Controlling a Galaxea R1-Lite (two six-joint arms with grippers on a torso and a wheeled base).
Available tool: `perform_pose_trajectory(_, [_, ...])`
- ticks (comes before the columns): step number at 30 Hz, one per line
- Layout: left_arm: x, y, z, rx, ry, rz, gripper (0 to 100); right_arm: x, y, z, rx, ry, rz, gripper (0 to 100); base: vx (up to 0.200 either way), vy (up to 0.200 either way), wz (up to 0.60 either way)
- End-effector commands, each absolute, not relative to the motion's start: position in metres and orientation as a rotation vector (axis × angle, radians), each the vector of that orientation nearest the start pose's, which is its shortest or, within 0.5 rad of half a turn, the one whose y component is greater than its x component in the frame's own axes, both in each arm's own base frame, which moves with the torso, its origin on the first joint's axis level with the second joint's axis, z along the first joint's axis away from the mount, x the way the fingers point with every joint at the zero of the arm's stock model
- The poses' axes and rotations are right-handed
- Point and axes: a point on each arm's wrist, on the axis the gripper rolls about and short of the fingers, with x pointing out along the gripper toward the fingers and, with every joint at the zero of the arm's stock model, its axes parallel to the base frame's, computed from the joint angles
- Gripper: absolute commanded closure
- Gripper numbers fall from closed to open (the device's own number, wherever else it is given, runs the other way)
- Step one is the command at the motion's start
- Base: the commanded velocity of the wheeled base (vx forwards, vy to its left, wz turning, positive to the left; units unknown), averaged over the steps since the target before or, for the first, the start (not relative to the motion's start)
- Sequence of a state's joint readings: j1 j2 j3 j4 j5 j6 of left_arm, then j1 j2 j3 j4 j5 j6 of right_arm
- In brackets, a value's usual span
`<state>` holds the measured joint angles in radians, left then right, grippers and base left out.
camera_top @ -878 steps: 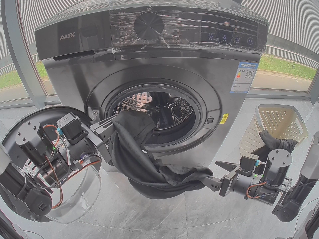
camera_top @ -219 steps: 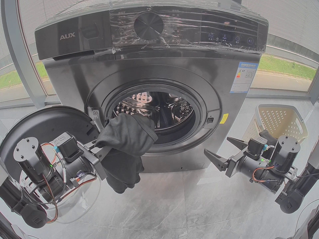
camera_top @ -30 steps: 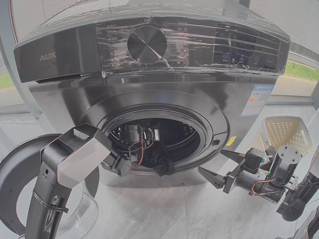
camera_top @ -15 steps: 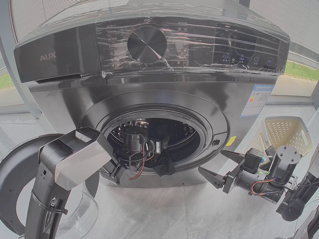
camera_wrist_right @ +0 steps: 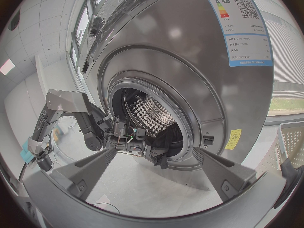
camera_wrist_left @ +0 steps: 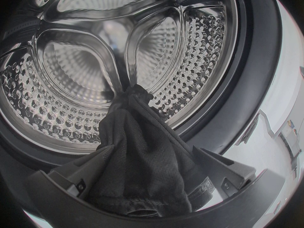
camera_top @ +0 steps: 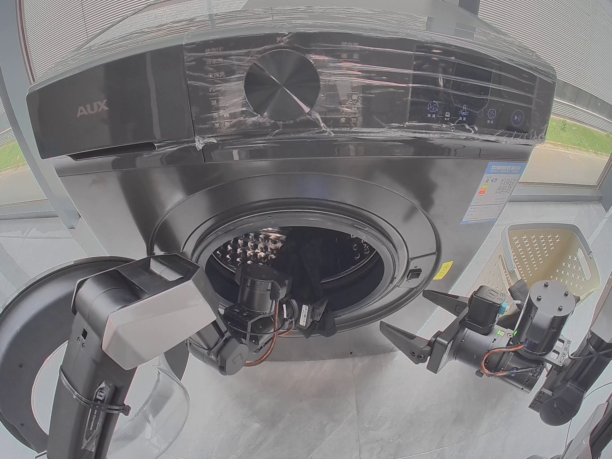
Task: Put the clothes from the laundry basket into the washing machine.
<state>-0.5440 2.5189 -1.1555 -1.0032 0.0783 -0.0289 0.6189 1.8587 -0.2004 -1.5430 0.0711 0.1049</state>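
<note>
Clothes: one dark garment (camera_wrist_left: 139, 127) strung from deep in the drum (camera_wrist_left: 79, 64) out over the door seal, tail end hanging past the lower lip of the washing machine (camera_top: 357, 180) opening. Only partly loaded, by the look of it. Draped through the left hand (camera_wrist_left: 152, 149), parked right at the mouth of the opening. Fingers (camera_wrist_left: 221, 170) spread wide, clamping nothing, cloth merely lying across the gap. Probably released at that spot for the bulk to drop inside; some risk of snagged fabric riding back out with the arm. Needs a push of the hanging tail further in before anything else.

Right hand (camera_top: 404, 311) low in front of the machine, on the side of the laundry basket (camera_top: 554, 250), fingers wide apart and empty. Well placed for a next reach into the basket. More dark clothing (camera_wrist_right: 289, 176) draped over the basket's near rim, so plenty of the job left. Round door (camera_top: 25, 313) swung fully open to the left, out of the way of both arms.
</note>
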Motion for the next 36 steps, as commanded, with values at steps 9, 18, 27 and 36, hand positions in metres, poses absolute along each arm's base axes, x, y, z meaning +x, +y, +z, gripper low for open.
perform_pose_trajectory(9, [0.401,-0.237,-0.016,0.051,0.306,-0.44,100,0.201,0.145,0.093,0.068,0.155,0.684,0,0.0,0.0,0.0])
perform_pose_trajectory(18, [0.444,-0.247,0.012,-0.086,0.059,-0.326,100,0.201,0.145,0.093,0.068,0.156,0.687,0,0.0,0.0,0.0])
perform_pose_trajectory(27, [0.455,-0.243,0.016,-0.104,0.01,-0.298,100,0.201,0.146,0.092,0.067,0.162,0.688,0,0.0,0.0,0.0])
perform_pose_trajectory(36, [0.455,-0.243,0.016,-0.114,-0.009,-0.297,0,0.2,0.146,0.091,0.064,0.169,0.689,0,0.0,0.0,0.0])
